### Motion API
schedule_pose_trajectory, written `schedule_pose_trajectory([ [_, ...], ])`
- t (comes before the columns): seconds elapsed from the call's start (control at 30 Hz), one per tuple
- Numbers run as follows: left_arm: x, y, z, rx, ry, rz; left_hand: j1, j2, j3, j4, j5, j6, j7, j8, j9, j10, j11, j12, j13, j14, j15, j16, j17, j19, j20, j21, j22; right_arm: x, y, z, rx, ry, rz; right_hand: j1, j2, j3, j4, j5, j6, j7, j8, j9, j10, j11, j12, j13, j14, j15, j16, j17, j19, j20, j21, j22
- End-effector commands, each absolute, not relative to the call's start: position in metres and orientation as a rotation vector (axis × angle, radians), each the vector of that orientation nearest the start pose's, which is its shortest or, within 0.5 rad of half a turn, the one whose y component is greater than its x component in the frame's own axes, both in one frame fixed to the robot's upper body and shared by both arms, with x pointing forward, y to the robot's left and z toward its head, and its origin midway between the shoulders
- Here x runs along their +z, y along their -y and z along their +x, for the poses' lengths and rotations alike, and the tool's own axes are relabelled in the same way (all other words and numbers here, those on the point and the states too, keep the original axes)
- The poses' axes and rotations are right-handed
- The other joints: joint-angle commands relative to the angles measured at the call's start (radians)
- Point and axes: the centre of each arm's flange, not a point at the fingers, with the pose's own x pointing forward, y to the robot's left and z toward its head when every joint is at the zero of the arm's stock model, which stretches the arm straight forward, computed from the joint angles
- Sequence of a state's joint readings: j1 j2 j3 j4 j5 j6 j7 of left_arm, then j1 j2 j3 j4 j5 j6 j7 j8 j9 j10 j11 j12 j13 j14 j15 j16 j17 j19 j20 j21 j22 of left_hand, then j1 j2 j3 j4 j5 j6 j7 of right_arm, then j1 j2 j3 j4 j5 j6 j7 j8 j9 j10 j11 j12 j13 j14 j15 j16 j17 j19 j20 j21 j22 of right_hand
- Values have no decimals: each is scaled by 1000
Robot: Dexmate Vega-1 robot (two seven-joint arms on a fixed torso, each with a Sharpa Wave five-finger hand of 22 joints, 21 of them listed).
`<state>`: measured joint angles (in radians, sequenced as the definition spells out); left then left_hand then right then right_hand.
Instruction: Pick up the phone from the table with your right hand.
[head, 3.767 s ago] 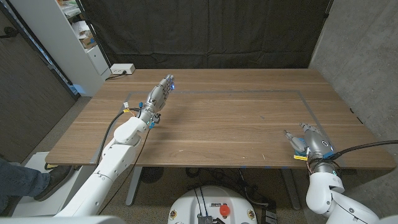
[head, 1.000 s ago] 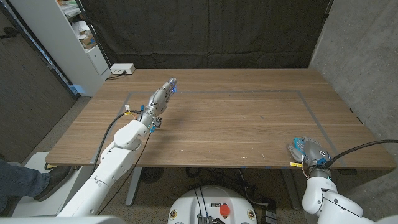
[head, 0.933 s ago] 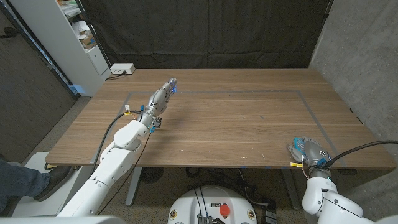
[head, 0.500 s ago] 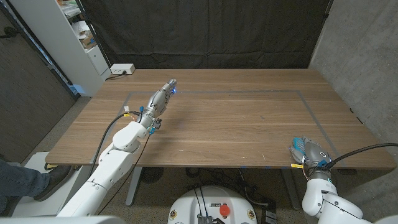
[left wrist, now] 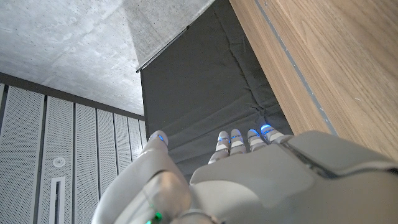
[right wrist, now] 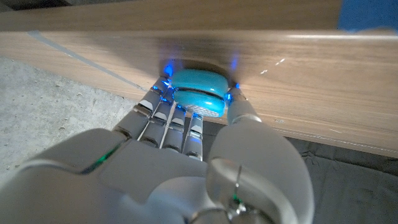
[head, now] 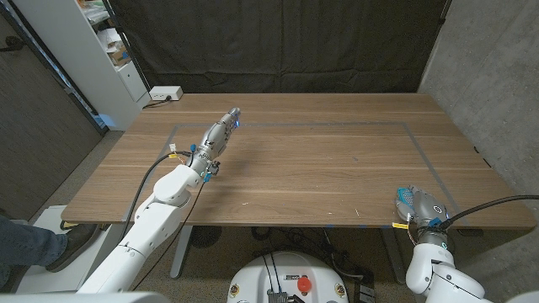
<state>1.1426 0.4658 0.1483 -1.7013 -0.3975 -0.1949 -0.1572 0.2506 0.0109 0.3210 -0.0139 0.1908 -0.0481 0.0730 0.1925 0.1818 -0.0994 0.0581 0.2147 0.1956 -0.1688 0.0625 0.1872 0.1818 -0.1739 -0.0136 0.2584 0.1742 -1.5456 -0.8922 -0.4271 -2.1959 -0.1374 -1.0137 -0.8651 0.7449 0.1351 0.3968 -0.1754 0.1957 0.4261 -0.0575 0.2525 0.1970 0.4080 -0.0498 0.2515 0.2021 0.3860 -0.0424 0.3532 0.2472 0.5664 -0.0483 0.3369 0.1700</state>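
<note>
My right hand (head: pixel 417 204) sits at the table's (head: pixel 320 168) near right edge, with teal and white parts showing from above. In the right wrist view, its (right wrist: pixel 186 149) fingers reach up to the wooden edge with blue lights glowing at the tips. A rounded teal shape (right wrist: pixel 198 99) sits between the fingers and the thumb, and I cannot tell what it is. My left hand (head: pixel 217 135) is out over the far left part of the table, fingers straight and together, holding nothing. The left wrist view looks along that hand (left wrist: pixel 249 174) toward the black curtain.
A thin taped rectangle (head: pixel 295 124) marks the tabletop. A white power strip (head: pixel 165 93) lies at the far left corner beside a white shelf (head: pixel 101 42). A concrete wall (head: pixel 497 76) stands on the right. A person's leg (head: pixel 25 240) shows at lower left.
Over nearly four seconds my right hand has drawn back toward the table's near edge. In the last second it barely shifts. The left hand stays almost where it was.
</note>
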Motion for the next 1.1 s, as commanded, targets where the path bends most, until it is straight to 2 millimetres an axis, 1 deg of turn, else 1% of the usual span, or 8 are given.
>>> schedule_pose_trajectory([
  [0.03,-38,-255,571,-347,668,140,1,12,2,-4,0,9,3,-2,-1,-6,-3,-1,1,-21,4,0,0,-93,5,-3,5,-213,327,438,-677,32,-1179,70,22,15,-3,-9,32,-11,4,7,42,-15,2,6,27,-113,25,21,49,-85,14,6],
  [0.07,-38,-255,571,-349,667,141,1,13,1,-4,0,9,2,-2,-1,-6,-2,-1,1,-21,4,0,0,-93,5,-4,5,-213,327,438,-678,33,-1184,84,22,16,-4,-10,41,-14,6,7,49,-15,3,6,33,-118,31,25,58,-88,16,6],
  [0.2,-38,-255,573,-347,663,142,0,13,1,-5,0,8,3,-3,-1,-7,-2,-1,2,-22,4,0,0,-94,6,-6,5,-211,326,439,-688,37,-1188,117,24,19,-4,-11,61,-15,10,8,68,-16,5,7,49,-123,46,36,75,-95,20,7],
  [0.4,-37,-254,575,-348,663,139,0,13,1,-5,0,7,3,-3,-1,-9,-3,-2,2,-23,3,0,0,-95,8,-8,5,-208,325,440,-696,41,-1192,141,24,13,3,-14,86,-26,14,9,91,-25,9,8,73,-136,67,50,95,-102,26,8],
  [0.57,-39,-254,578,-353,658,134,0,14,0,-6,0,7,3,-3,-1,-10,-4,-2,2,-24,4,0,0,-94,8,-9,5,-206,324,439,-705,51,-1196,150,27,8,9,-14,102,-21,18,9,103,-26,11,9,80,-139,78,59,104,-105,29,9],
  [0.7,-38,-253,578,-355,662,133,0,14,0,-6,0,8,3,-3,-1,-10,-2,-2,2,-24,4,0,0,-94,8,-9,5,-204,324,437,-706,69,-1199,147,26,2,15,-15,111,-23,20,9,113,-23,13,9,88,-139,85,65,107,-104,30,9],
  [1.1,-36,-252,578,-364,667,133,-1,15,-1,-7,0,7,3,-3,-1,-10,-2,-2,2,-25,4,0,0,-94,8,-12,6,-194,321,430,-726,127,-1190,154,26,2,17,-14,119,-27,19,9,121,-28,13,9,94,-145,87,68,113,-107,31,9],
])
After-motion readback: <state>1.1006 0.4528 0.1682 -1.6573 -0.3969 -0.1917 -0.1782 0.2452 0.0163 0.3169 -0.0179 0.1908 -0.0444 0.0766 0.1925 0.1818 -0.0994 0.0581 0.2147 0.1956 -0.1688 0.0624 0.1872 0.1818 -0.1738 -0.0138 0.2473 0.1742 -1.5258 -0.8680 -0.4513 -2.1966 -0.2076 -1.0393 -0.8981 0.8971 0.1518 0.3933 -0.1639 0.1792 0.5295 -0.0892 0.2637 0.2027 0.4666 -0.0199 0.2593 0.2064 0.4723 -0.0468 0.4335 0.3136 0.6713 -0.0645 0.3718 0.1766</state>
